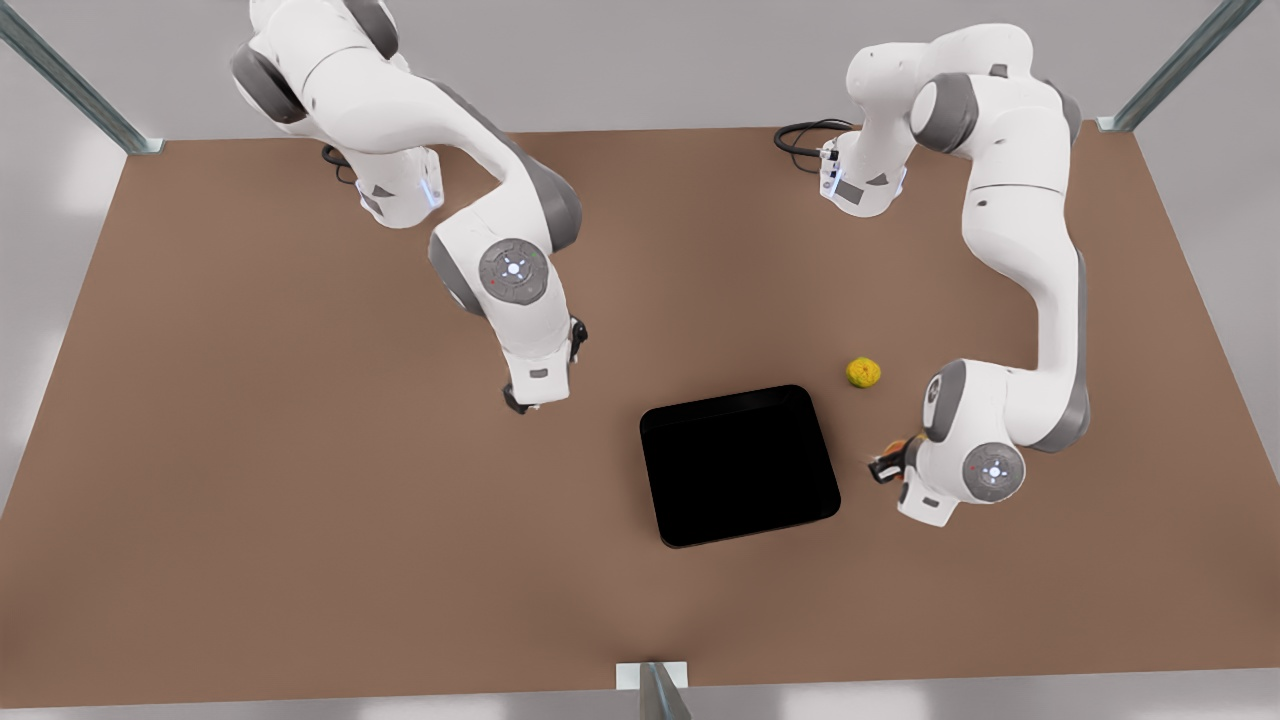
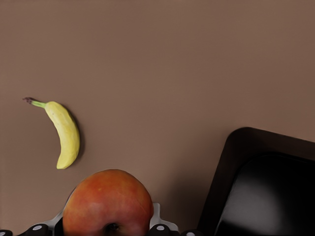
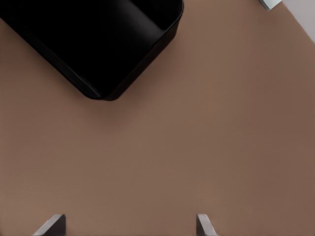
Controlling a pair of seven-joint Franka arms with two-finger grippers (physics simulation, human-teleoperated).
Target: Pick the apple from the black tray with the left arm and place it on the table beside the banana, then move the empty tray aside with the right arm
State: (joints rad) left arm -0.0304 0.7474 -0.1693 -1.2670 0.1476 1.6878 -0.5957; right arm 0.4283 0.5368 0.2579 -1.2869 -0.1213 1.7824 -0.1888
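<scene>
Left gripper [image 1: 890, 459] low over the table [image 1: 300, 450], just off the black tray's [image 1: 740, 465] right edge in the front view, closed around the apple [image 2: 108, 204]. Apple gripped between 2 fingers [image 2: 160, 227], 1 on each side, clear of the tray. From the front, just a sliver of orange [image 1: 903, 442] showing beside the left arm's [image 1: 1040, 300] wrist. Cannot tell whether the apple touches the table.

Banana [image 2: 65, 135] flat on the table near the apple, not touching it, well apart from the tray. Round yellow-green fruit [image 1: 863, 372] farther back on the table, beyond the tray's far right corner.

Tray empty, flat on the table near the middle, slightly turned.

Right gripper [image 1: 520, 402] over bare table to the front view's left of the tray, apart from it, pointing down, holding nothing. Fingertips [image 3: 51, 225] spread wide. Right arm [image 1: 500, 230] waiting.
</scene>
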